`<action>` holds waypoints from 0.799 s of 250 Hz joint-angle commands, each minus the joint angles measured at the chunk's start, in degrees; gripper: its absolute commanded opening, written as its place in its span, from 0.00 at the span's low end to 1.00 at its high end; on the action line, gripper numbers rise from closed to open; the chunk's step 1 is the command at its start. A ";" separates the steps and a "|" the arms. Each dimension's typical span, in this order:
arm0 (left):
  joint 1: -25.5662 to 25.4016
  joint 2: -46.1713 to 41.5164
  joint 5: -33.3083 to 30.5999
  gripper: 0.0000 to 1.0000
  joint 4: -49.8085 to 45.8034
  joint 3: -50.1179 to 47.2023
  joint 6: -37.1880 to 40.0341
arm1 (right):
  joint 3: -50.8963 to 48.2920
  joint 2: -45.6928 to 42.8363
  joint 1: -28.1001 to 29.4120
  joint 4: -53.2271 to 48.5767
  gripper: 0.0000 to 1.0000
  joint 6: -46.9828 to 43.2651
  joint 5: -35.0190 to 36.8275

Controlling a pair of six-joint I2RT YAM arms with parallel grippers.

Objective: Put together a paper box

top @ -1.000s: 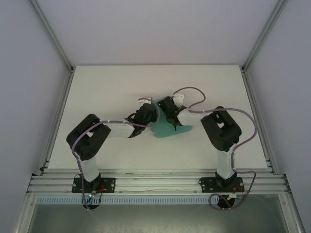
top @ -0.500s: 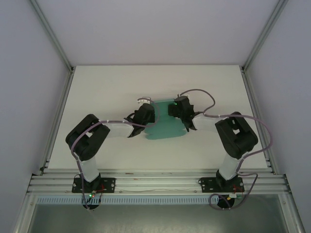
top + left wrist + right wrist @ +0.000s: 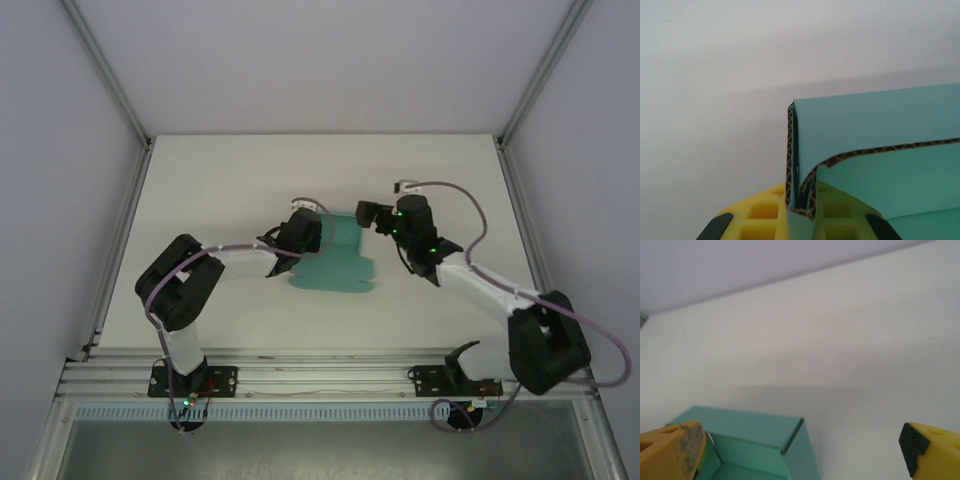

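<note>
The left claw [image 3: 801, 216] is pinching the box [image 3: 880, 135]. Its yellow pads [image 3: 762, 215] are pressing together on a doubled fold of teal card, and the brown corrugated edge is showing between them. From that fold one panel is standing upright and running off to the right, while a second layer is curving away beneath it. In the top view the left claw [image 3: 300, 232] is sitting at the far left corner of the box [image 3: 335, 262], its arm reaching in from the left.

The right claw [image 3: 800, 455] is spreading wide, one yellow finger at each lower corner of its wrist view, gripping nothing. A raised corner of the box [image 3: 755, 437] is showing low between the fingers. From above, the right claw [image 3: 372, 213] is hovering just beside the box's far right corner; it is not touching the card.

The box is lying near the middle of the white bench [image 3: 220, 180], partly folded, its far side raised and its near part lying flat.
</note>
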 commanded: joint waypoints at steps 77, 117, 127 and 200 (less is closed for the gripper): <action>1.47 -5.45 19.75 0.00 -44.89 14.31 26.91 | -5.06 -22.37 -4.59 -21.48 1.00 2.92 5.39; -0.66 -3.13 13.28 0.00 -50.72 17.33 26.78 | -5.83 -24.25 -5.37 -24.19 1.00 1.81 5.82; -1.21 -1.60 10.65 0.00 -51.70 18.54 26.25 | -5.86 -24.27 -5.41 -24.51 1.00 1.54 5.54; -4.68 15.52 -2.85 0.00 -53.97 30.42 23.17 | -6.12 -23.37 -5.85 -24.20 1.00 1.12 6.03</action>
